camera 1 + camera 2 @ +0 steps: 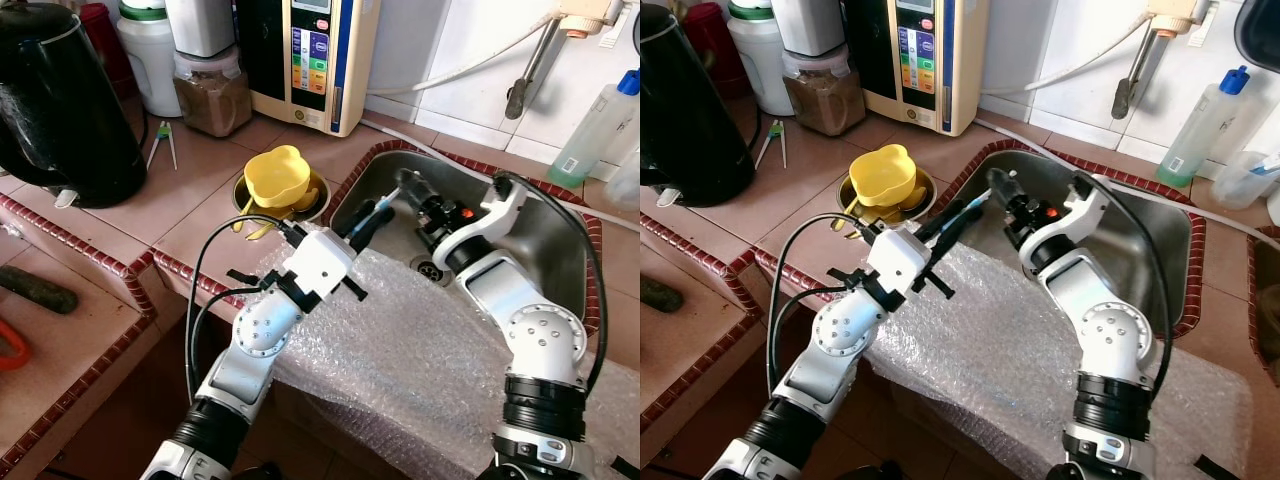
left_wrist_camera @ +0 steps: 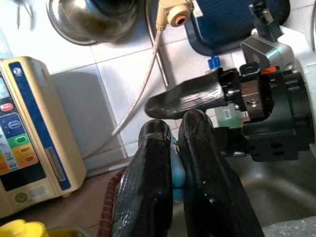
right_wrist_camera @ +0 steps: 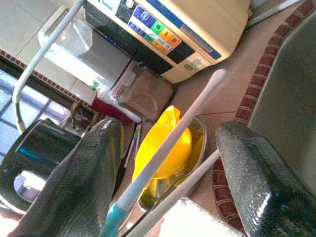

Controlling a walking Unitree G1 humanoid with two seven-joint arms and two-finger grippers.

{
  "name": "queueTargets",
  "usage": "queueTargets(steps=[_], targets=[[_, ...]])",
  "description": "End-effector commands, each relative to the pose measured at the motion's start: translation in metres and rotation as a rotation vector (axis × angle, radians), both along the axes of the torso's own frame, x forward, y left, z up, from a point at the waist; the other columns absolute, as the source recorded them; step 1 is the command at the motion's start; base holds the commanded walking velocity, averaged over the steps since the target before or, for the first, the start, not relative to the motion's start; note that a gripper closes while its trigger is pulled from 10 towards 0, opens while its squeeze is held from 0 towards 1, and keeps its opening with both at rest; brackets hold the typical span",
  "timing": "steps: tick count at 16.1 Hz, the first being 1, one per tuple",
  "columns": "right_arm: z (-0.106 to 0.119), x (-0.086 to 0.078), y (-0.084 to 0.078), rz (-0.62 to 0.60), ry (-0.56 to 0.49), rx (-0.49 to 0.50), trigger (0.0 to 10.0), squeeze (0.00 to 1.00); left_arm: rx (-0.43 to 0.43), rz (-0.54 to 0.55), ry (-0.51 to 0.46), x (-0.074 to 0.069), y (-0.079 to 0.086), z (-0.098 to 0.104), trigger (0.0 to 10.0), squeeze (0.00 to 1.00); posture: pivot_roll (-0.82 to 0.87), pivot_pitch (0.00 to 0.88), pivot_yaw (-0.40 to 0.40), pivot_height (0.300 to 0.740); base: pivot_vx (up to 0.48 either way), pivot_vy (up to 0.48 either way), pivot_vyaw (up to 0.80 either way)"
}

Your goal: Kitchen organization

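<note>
My left gripper [image 1: 372, 213] is shut on the blue end of a pair of joined white chopsticks and holds them over the near left corner of the steel sink [image 1: 520, 215]. The blue end [image 2: 175, 170] shows squeezed between the left fingers [image 2: 148, 187]. My right gripper [image 1: 408, 186] stands open just beyond, over the sink. One chopstick's white shaft passes between the right fingers [image 3: 81, 177] without touching them. A yellow cup [image 1: 277, 178] sits in a metal bowl [image 1: 318, 195] on the counter, left of the sink.
Bubble wrap [image 1: 420, 340] covers the counter's front edge below both arms. A black kettle [image 1: 60, 100], a brown-powder jar [image 1: 212, 98] and a water purifier [image 1: 305, 60] line the back. A blue-capped bottle [image 1: 595, 125] stands behind the sink.
</note>
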State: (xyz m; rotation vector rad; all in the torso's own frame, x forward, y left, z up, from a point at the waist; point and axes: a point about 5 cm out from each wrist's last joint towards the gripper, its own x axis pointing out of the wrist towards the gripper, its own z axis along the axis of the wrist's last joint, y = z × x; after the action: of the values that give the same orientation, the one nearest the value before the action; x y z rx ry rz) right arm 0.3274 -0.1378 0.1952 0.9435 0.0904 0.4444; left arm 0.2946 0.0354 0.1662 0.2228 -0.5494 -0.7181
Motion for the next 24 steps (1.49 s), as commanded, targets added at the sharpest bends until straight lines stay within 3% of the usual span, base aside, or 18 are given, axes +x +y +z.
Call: queueTargets(steps=[1,3,4,15,17,18,19,20,21,22,23,24], targets=[[0.002,0.002,0.002,0.018,-0.002,0.010,10.0,0.00,0.007,-0.032,-0.025,-0.001,-0.008,0.004,0.3,0.00,-0.14,0.054,-0.031,0.740,0.000,0.000,0.00],[-0.002,0.005,0.001,0.019,0.021,0.022,10.0,0.00,0.006,-0.040,-0.029,-0.002,-0.009,0.005,0.0,0.00,-0.13,0.055,-0.031,0.740,0.000,0.000,0.00],[-0.002,0.006,0.000,0.021,0.025,0.027,0.0,0.00,0.007,-0.044,-0.029,-0.002,-0.009,0.005,0.0,0.00,-0.13,0.056,-0.030,0.740,0.000,0.000,0.00],[-0.002,0.007,-0.004,-0.002,0.021,0.091,0.0,0.00,0.005,-0.046,-0.012,-0.005,-0.010,0.000,0.0,0.00,-0.14,0.066,-0.033,0.740,0.000,0.000,0.00],[-0.002,0.007,-0.005,-0.007,0.021,0.094,0.0,0.00,0.005,-0.043,-0.008,-0.004,-0.009,-0.001,0.4,0.00,-0.14,0.066,-0.032,0.740,0.000,0.000,0.00],[-0.002,0.007,-0.005,-0.009,0.021,0.094,0.0,0.00,0.005,-0.041,-0.006,-0.004,-0.009,-0.001,1.4,0.00,-0.14,0.067,-0.033,0.740,0.000,0.000,0.00],[-0.003,0.007,-0.006,-0.016,0.023,0.097,0.0,0.00,0.007,-0.031,-0.003,-0.003,-0.008,-0.002,3.3,0.00,-0.14,0.066,-0.032,0.740,0.000,0.000,0.00],[-0.003,0.007,-0.006,-0.019,0.023,0.095,0.0,0.00,0.011,-0.020,-0.002,-0.002,-0.007,-0.002,7.2,0.00,-0.14,0.069,-0.033,0.740,0.000,0.000,0.00],[-0.003,0.007,-0.008,-0.039,0.022,0.091,0.0,0.00,0.013,-0.019,0.005,-0.002,-0.007,-0.003,10.0,0.00,-0.14,0.069,-0.033,0.740,0.000,0.000,0.00],[-0.004,0.008,-0.010,-0.059,0.027,0.095,0.0,0.00,0.014,-0.023,0.028,0.000,-0.006,-0.005,10.0,0.00,-0.14,0.068,-0.032,0.740,0.000,0.000,0.00],[-0.004,0.008,-0.011,-0.066,0.028,0.097,0.0,0.00,-0.010,-0.044,0.068,0.002,-0.005,-0.007,10.0,1.00,-0.14,0.067,-0.031,0.740,0.000,0.000,0.00],[-0.004,0.009,-0.012,-0.072,0.028,0.099,0.0,0.00,-0.033,-0.066,0.106,0.003,-0.004,-0.008,10.0,1.00,-0.14,0.067,-0.031,0.740,0.000,0.000,0.00]])
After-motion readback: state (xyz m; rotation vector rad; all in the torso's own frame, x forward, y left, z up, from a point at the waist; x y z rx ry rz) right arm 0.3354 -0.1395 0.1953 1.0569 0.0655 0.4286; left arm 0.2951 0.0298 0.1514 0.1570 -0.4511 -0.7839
